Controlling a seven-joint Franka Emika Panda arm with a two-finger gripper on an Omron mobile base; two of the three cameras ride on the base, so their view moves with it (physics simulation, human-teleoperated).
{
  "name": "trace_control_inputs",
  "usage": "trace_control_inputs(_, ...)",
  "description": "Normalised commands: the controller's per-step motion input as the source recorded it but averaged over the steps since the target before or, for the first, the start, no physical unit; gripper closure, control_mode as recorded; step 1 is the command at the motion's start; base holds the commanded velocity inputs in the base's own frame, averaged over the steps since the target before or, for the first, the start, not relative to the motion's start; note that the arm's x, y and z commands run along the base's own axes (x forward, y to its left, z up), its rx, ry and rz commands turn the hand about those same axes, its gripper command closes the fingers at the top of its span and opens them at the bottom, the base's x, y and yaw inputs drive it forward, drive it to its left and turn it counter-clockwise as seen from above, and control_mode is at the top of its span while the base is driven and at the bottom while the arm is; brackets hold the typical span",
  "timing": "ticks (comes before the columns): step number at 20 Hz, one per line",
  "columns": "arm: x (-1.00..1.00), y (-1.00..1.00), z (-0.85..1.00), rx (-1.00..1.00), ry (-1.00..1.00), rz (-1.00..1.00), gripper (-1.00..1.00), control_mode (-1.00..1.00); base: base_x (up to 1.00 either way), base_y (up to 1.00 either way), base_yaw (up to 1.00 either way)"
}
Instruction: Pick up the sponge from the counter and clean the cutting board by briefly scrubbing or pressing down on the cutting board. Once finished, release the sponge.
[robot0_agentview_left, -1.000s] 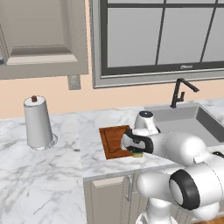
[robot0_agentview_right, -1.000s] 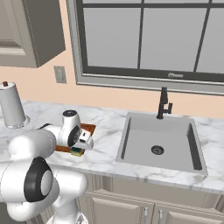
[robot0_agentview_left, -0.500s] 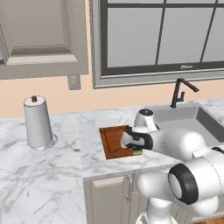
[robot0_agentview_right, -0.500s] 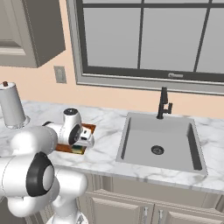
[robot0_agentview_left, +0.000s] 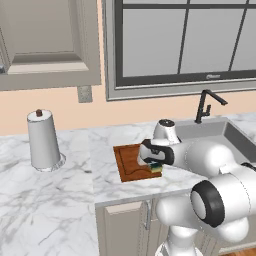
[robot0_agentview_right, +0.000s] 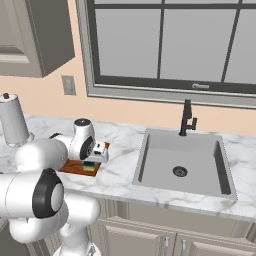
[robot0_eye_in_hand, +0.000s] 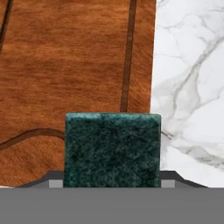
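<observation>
pressing sponge on cutting board

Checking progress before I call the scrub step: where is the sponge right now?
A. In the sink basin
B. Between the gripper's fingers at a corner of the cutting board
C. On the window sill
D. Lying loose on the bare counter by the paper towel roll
B: the hand view shows the sponge between the gripper fingertips, over the cutting board near its edge with the counter.
</observation>
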Motion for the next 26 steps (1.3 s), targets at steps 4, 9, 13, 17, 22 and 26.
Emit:
trace_control_inputs(4,-0.02,0.00,-0.30,0.00,0.00,0.00,1.00,-1.00,0.00,0.00,0.00)
trace_control_inputs(9,-0.05,0.01,-0.34,0.00,0.00,0.00,1.00,-1.00,0.00,0.00,0.00)
trace_control_inputs(13,0.00,0.18,-0.15,0.01,0.00,0.00,1.00,-1.00,0.00,0.00,0.00)
trace_control_inputs(17,0.00,0.26,-0.01,0.01,0.00,0.00,1.00,-1.00,0.00,0.00,0.00)
trace_control_inputs(22,0.00,0.45,0.00,0.05,0.00,0.00,1.00,-1.00,0.00,0.00,0.00)
trace_control_inputs(26,0.00,0.51,0.00,0.07,0.00,0.00,1.00,-1.00,0.00,0.00,0.00)
